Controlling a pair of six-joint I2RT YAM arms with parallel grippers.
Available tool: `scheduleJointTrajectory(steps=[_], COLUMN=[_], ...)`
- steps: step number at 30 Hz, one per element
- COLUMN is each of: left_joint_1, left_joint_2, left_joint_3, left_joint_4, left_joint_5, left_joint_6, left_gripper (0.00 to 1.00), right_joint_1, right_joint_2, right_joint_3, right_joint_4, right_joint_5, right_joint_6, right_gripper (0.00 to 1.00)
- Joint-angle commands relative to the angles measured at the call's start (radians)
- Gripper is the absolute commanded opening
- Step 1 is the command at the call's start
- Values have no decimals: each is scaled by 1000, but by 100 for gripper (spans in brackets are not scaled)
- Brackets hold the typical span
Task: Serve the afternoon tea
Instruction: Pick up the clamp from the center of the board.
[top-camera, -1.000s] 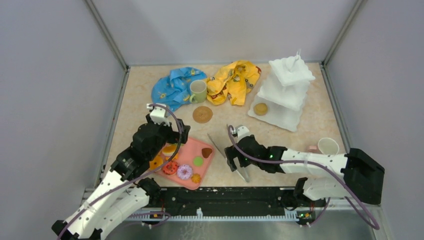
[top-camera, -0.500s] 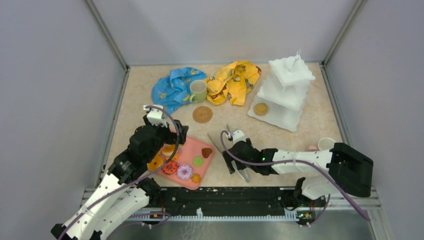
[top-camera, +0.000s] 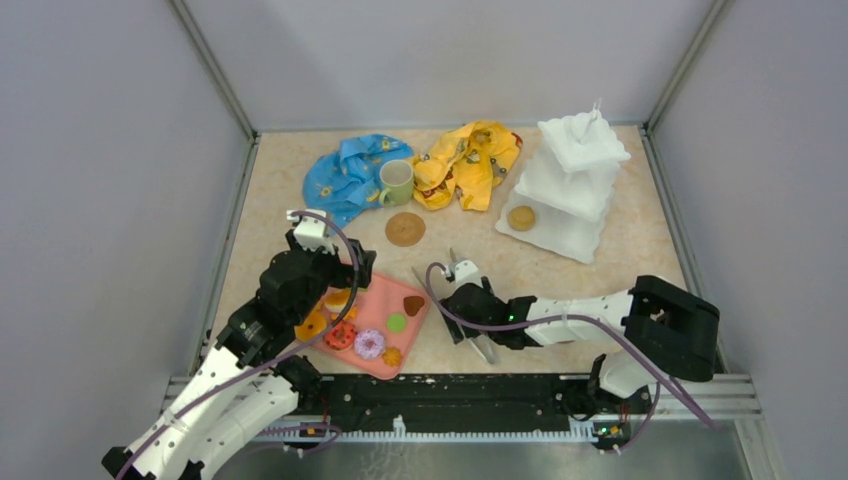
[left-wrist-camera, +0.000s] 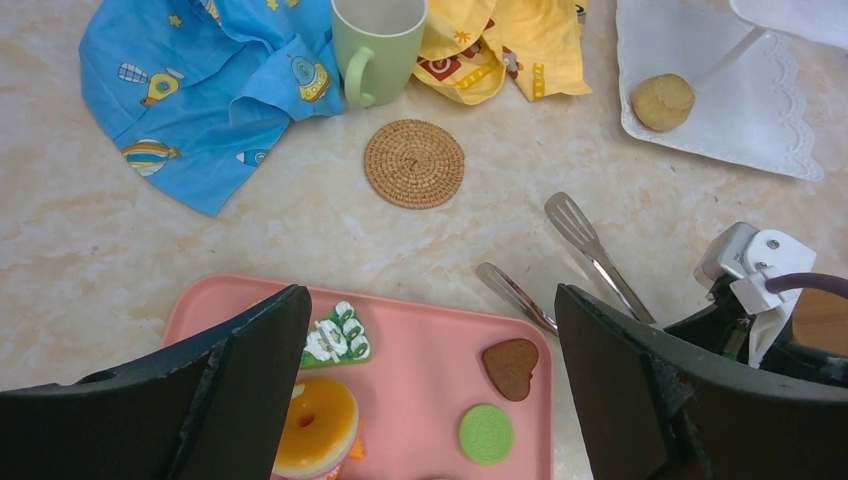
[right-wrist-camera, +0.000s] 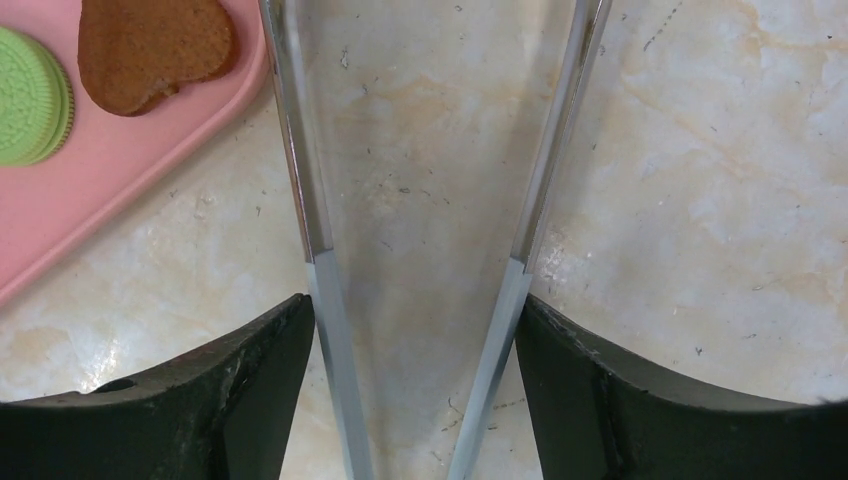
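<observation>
Several toy pastries lie on the pink tray: an orange donut, a green cake slice, a brown heart cookie and a green round cookie. My left gripper hangs open and empty over them. My right gripper is closing around metal tongs, whose tips lie just right of the tray. The white three-tier stand holds one tan cookie on its bottom tier. The pale green mug stands behind a brown coaster. The white mug is hidden behind my right arm.
A blue cloth and a yellow cloth lie crumpled at the back, on either side of the green mug. Grey walls close in the table on the left, back and right.
My right arm has lowered its gripper to the tongs, by the tray's right edge, and its elbow now covers the white mug. My left arm has barely moved.
</observation>
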Motion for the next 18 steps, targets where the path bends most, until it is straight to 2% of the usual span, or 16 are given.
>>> scheduleJointTrajectory(steps=[1,9,13,18], left_joint_1=[3,3,4,4], left_joint_2=[-3,-8,-12,-19], left_joint_3=[11,10,11,11], left_joint_4=[32,33,33,32], left_joint_5=[-14,-15,-15,-19], left_joint_6=[15,16,15,15], left_gripper=[99,99,99,99], right_joint_1=[17,17,17,17], right_joint_2=[41,-10,-131,-283], right_joint_3=[12,25,65,137], right_joint_4=[-15,-78,-192,-367], right_joint_5=[-11,1,9,28], right_joint_6=[28,38,37,39], right_gripper=[71,58,49,48])
